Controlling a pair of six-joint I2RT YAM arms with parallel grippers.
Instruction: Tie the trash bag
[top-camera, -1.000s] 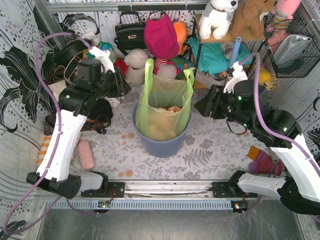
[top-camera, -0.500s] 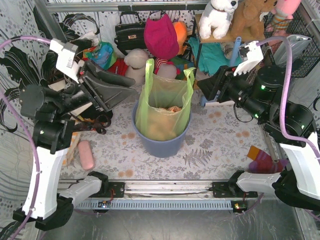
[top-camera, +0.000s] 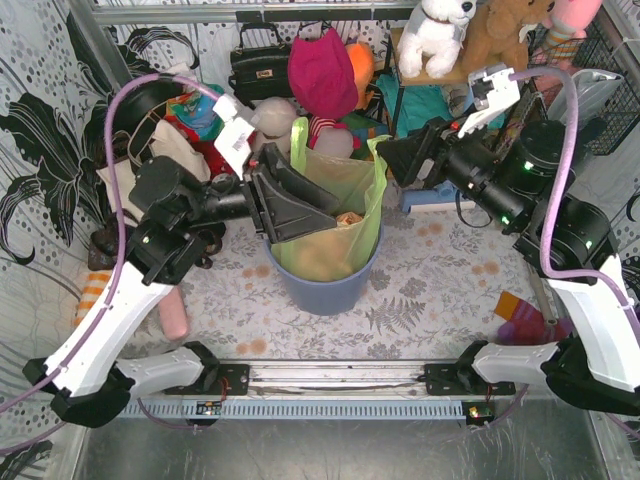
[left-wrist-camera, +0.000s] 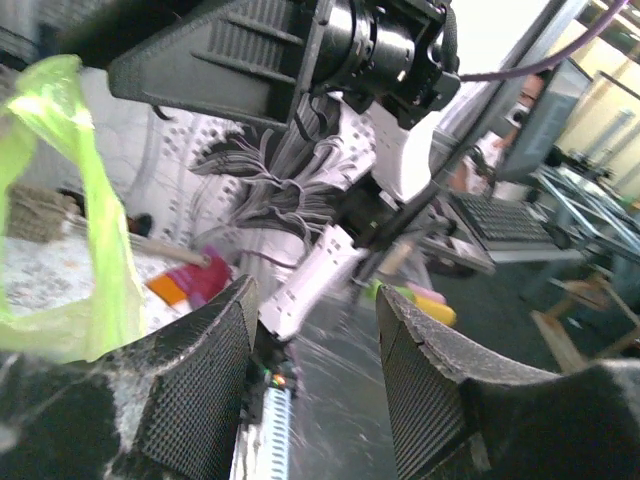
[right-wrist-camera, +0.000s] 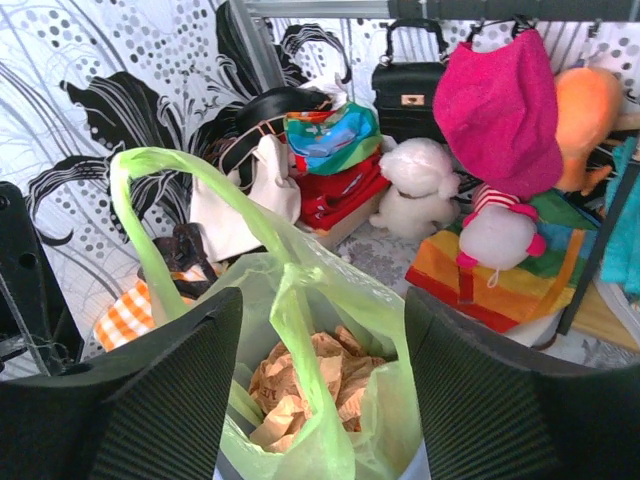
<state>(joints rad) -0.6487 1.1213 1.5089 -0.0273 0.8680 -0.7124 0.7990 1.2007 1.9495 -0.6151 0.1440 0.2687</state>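
The trash bag (top-camera: 330, 190), thin light-green plastic, stands in a round blue-grey bin (top-camera: 330, 285) at the table's middle, its two handles upright and untied. Crumpled tan paper (right-wrist-camera: 310, 380) shows inside it. My left gripper (top-camera: 330, 215) reaches in from the left, across the bag's front, and is open. In the left wrist view nothing lies between its fingers (left-wrist-camera: 200, 390), and a green handle (left-wrist-camera: 100, 250) hangs to their left. My right gripper (top-camera: 385, 160) is open beside the bag's right handle. In the right wrist view the bag's near handle (right-wrist-camera: 290, 320) stands between the fingers (right-wrist-camera: 170, 400), unpinched.
Soft toys, a black handbag (top-camera: 260, 65) and a pink cloth item (top-camera: 322, 70) crowd the back wall. A shelf with plush animals (top-camera: 437, 30) stands at the back right. A pink object (top-camera: 172, 310) lies at the left, a striped sock (top-camera: 520, 320) at the right.
The left arm has swung right from the table's left side to the bag's front. The right gripper has risen to the bag's right handle. Both pairs of jaws stand wider.
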